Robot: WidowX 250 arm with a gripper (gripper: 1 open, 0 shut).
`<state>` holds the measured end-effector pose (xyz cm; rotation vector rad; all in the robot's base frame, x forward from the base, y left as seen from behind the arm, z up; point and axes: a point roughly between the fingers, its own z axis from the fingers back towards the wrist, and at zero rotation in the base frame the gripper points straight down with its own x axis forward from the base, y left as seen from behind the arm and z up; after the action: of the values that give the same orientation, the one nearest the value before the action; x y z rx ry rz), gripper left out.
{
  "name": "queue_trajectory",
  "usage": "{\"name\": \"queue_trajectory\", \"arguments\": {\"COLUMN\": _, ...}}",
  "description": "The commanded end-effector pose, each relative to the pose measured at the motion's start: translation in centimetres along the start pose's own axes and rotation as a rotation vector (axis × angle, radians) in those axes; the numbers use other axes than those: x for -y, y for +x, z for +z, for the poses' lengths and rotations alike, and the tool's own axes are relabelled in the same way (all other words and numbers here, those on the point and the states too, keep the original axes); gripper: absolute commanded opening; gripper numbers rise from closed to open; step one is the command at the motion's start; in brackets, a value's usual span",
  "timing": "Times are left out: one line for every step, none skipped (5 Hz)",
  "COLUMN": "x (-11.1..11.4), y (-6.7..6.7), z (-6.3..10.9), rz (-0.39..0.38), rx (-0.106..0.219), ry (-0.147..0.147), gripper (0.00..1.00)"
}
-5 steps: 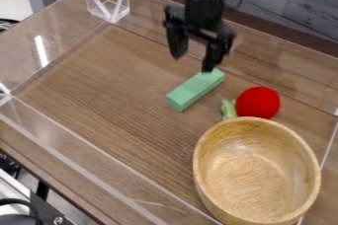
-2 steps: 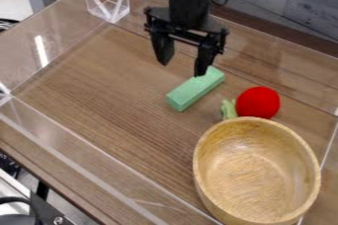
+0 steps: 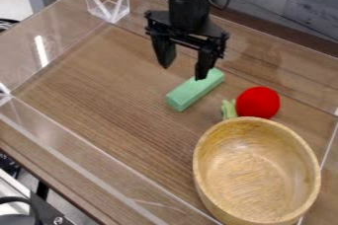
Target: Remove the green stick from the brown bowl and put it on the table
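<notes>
Lying flat on the tabletop (image 3: 106,91), the green stick (image 3: 193,91) sits outside the brown bowl (image 3: 256,178), up and to the left of the bowl's rim as the camera sees it. The stick runs diagonally, its upper end pointing up and to the right. The bowl stands upright near the lower right corner of the tabletop, and its inside shows only bare wood grain.

Relative to the bowl, the hand (image 3: 185,63) hangs farther up and to the left, above the stick's upper end. It points downward, and its two dark fingers (image 3: 203,67) stand spread wide apart, released, with nothing between them. The right-hand finger in the picture ends close over the stick's upper end; whether it touches the stick cannot be told from this angle.

Just above the bowl's rim sits a red ball (image 3: 258,102) with a small green stem on its left side, to the right of the stick and apart from it. Low clear walls (image 3: 53,66) border the tabletop.
</notes>
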<state>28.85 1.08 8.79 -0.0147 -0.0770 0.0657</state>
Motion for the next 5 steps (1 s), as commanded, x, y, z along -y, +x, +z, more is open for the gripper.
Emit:
{"name": "queue_trajectory", "arguments": {"x": -1.0, "y": 1.8, "z": 0.8, "rz": 0.011, "rx": 0.051, "ry": -0.001, "gripper": 1.0}}
{"name": "queue_trajectory", "arguments": {"x": -0.2, "y": 2.3, "z": 1.2, "rz": -0.059, "rx": 0.051, "ry": -0.013, "gripper": 1.0}}
{"name": "queue_trajectory", "arguments": {"x": 0.6, "y": 2.5, "z": 1.3, "rz": -0.121, "rx": 0.042, "ry": -0.025, "gripper": 1.0}}
{"name": "queue_trajectory", "arguments": {"x": 1.1, "y": 2.7, "z": 1.4, "rz": -0.175, "rx": 0.032, "ry": -0.03, "gripper": 1.0}}
{"name": "queue_trajectory", "arguments": {"x": 0.4, "y": 2.6, "z": 1.4, "rz": -0.187, "rx": 0.026, "ry": -0.033, "gripper": 1.0}}
